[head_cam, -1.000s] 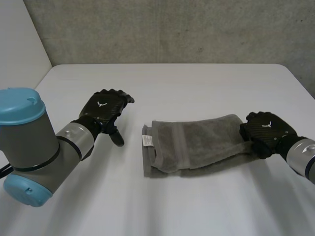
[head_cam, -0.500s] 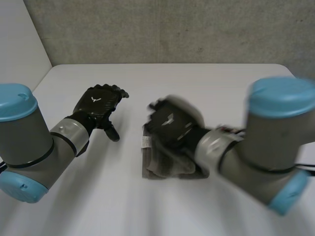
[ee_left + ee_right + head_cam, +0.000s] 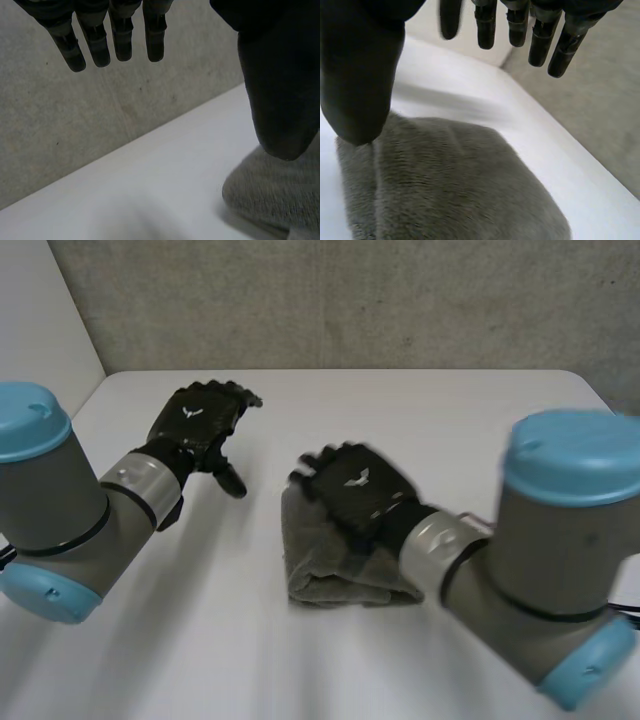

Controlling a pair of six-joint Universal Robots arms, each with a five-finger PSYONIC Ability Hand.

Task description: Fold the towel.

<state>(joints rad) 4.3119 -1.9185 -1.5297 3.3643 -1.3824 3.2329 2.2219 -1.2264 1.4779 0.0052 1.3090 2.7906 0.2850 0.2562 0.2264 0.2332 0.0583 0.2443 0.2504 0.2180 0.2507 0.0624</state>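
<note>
The grey towel (image 3: 318, 558) lies as a small thick bundle on the white table (image 3: 470, 410), under the palm of the right hand (image 3: 356, 490), which is stretched open and holds nothing. The left hand (image 3: 200, 425) is spread wide too, well apart from the towel. The folding looks nearly done; perhaps only flattening the bundle is left.

Open table (image 3: 420, 410) all round the towel (image 3: 315, 550), right robot hand (image 3: 355, 490) over it.

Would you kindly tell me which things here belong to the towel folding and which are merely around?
For the job: grey towel, right hand, left hand.
Merely around: white table, grey wall.
</note>
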